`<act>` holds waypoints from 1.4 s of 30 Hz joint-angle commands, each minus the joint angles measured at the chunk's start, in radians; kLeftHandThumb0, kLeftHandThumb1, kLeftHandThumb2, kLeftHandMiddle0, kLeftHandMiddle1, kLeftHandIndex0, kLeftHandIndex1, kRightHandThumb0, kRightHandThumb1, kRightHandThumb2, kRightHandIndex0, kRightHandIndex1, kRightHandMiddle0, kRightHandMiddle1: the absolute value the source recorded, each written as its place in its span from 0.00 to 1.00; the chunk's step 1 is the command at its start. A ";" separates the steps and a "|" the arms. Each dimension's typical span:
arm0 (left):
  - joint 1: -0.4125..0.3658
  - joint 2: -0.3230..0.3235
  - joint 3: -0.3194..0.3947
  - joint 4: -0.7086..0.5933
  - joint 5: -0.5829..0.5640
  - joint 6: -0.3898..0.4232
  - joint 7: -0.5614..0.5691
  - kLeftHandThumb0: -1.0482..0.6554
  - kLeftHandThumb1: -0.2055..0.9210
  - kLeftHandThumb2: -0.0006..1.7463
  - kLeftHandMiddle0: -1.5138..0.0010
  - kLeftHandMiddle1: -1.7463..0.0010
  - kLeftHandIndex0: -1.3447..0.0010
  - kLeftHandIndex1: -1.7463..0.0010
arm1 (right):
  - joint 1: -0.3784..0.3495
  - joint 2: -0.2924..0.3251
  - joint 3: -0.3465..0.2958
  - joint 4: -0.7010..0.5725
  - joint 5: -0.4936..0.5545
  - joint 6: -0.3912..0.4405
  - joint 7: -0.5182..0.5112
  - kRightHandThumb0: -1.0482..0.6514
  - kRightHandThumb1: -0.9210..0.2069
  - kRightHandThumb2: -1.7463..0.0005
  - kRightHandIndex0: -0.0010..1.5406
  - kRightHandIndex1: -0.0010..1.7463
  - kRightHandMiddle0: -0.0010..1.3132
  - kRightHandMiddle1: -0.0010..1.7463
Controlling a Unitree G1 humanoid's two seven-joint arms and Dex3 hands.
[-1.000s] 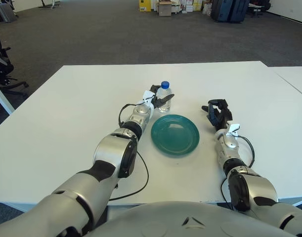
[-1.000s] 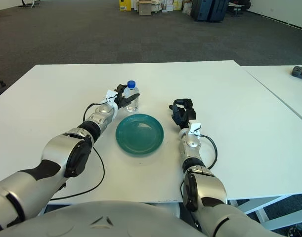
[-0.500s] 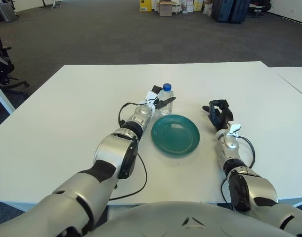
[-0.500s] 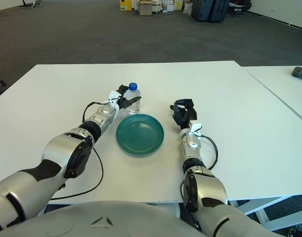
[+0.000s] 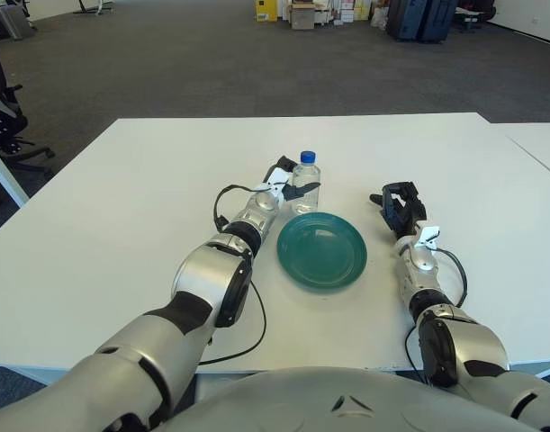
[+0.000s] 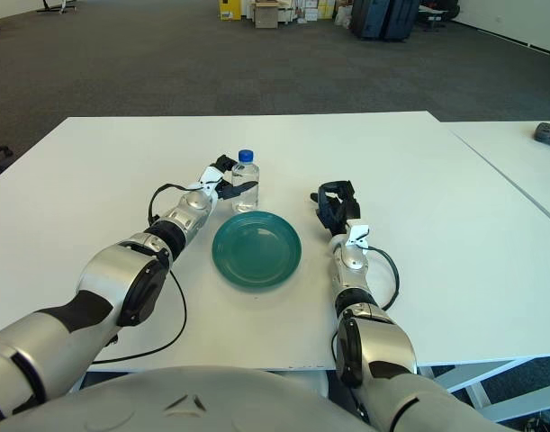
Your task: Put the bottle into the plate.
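Note:
A small clear bottle [image 5: 305, 181] with a blue cap stands upright just behind the teal plate [image 5: 321, 249] on the white table [image 5: 121, 207]. My left hand [image 5: 288, 183] is at the bottle's left side, its fingers curled around the bottle. My right hand [image 5: 400, 206] shows to the right of the plate with its fingers curled and nothing in them.
A second white table [image 6: 527, 171] adjoins on the right with a dark device [image 6: 549, 131] on it. Cables run from both wrists along the table. Boxes and cases stand far back on the carpet.
My left hand and the bottle have shifted slightly right over the last second. The right hand has stayed in place.

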 commanded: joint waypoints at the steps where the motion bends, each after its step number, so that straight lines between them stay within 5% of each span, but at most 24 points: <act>1: -0.047 -0.060 -0.010 -0.005 0.009 -0.005 0.028 0.54 0.53 0.63 0.21 0.00 0.32 0.00 | 0.024 -0.003 -0.018 0.037 0.028 0.063 0.031 0.25 0.00 0.53 0.33 0.53 0.19 0.76; 13: -0.015 -0.028 -0.027 -0.007 0.016 -0.060 0.052 0.59 0.50 0.69 0.20 0.00 0.28 0.00 | 0.019 -0.008 -0.059 0.048 0.066 0.065 0.124 0.16 0.00 0.46 0.36 0.53 0.21 0.71; 42: 0.035 0.032 0.041 -0.021 -0.023 -0.172 0.097 0.59 0.49 0.71 0.19 0.00 0.27 0.00 | 0.010 -0.007 -0.077 0.063 0.072 0.063 0.159 0.13 0.00 0.44 0.37 0.52 0.22 0.71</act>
